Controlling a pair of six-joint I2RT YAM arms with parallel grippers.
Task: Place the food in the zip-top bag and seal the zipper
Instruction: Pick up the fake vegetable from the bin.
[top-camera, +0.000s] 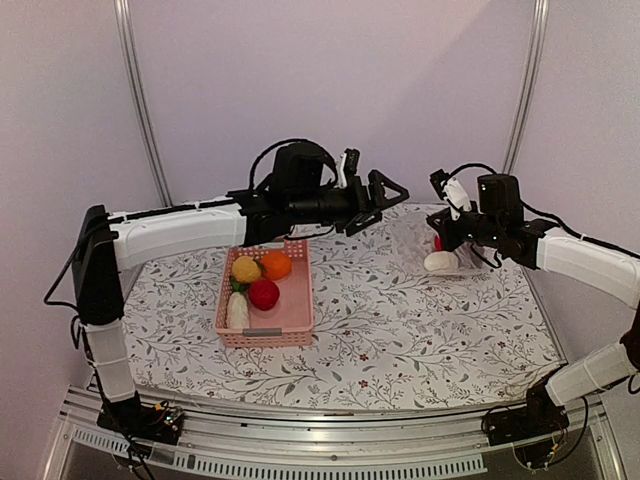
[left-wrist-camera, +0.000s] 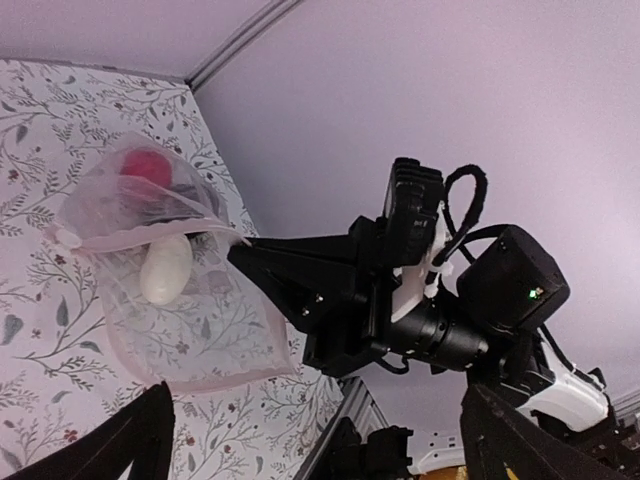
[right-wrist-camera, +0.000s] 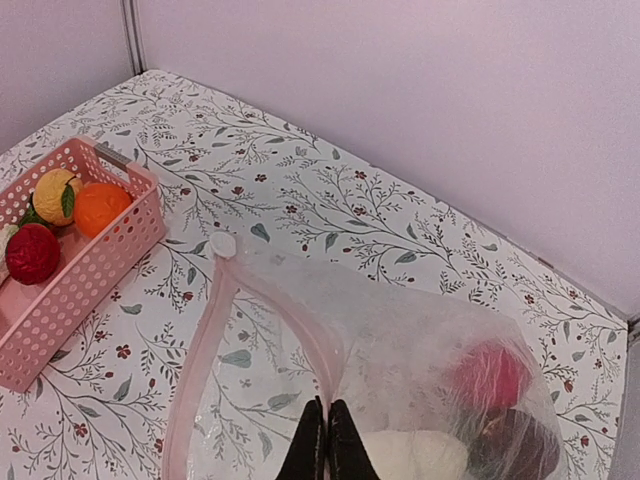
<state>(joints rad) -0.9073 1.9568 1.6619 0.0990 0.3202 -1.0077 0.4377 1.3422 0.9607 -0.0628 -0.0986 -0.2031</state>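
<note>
The clear zip-top bag (right-wrist-camera: 420, 330) lies at the table's back right (top-camera: 415, 245) and holds a red piece (right-wrist-camera: 490, 375), a white oblong piece (right-wrist-camera: 415, 455) and a dark maroon piece (right-wrist-camera: 515, 445). Its pink zipper (right-wrist-camera: 200, 340) stands open in a loop. My right gripper (right-wrist-camera: 327, 445) is shut on the upper zipper strip and lifts it. My left gripper (top-camera: 375, 185) is open and empty, held high between basket and bag; its view shows the bag (left-wrist-camera: 200, 320). Yellow (top-camera: 245, 269), orange (top-camera: 276, 264), red (top-camera: 264, 294) and white (top-camera: 238, 310) food lies in the basket.
The pink slatted basket (top-camera: 298, 300) stands left of centre on the floral tablecloth, also seen in the right wrist view (right-wrist-camera: 95, 270). Pale walls and metal corner posts close the back and sides. The right arm's black wrist (left-wrist-camera: 420, 290) is close in front of my left gripper.
</note>
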